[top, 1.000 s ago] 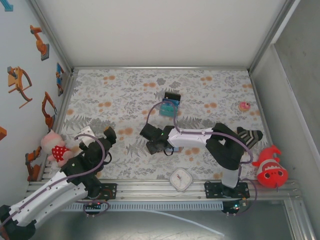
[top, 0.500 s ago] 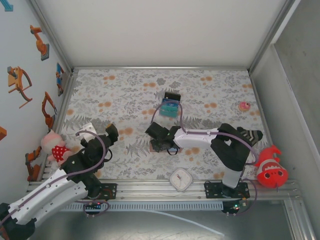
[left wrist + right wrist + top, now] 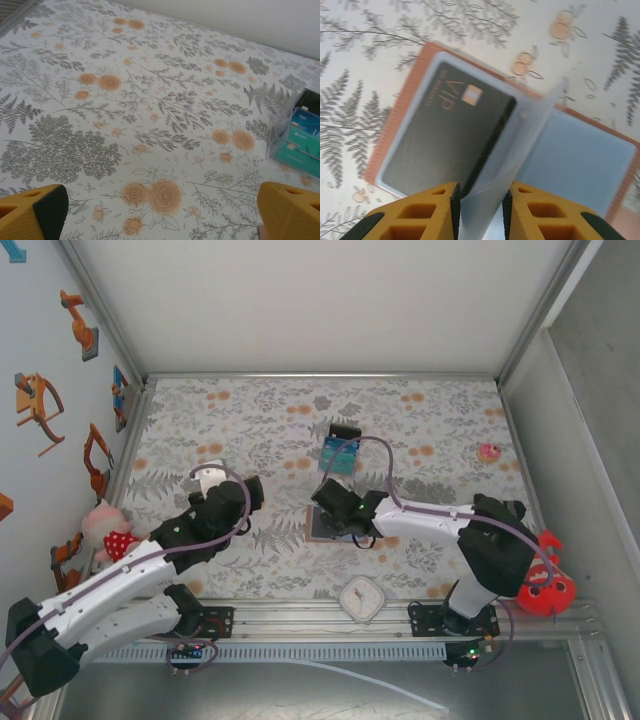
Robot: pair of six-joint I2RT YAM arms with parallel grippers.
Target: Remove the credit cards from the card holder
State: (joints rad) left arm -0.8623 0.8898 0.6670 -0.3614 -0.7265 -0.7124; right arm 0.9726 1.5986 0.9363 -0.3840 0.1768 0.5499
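Centrally, right gripper [image 3: 481, 205] pinches the card holder's [image 3: 580, 165] clear leaf [image 3: 525, 145] edge; left gripper [image 3: 160, 200] gapes over open table [image 3: 150, 75].

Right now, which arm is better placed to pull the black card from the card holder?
Right. The right pincer is closed on a clear sleeve of the open card holder, just beside the black card. The left pincer hangs open over tablecloth, away from it.

Floral-print table [image 3: 420, 410], white back wall [image 3: 320, 300], stickered left wall [image 3: 40, 360]
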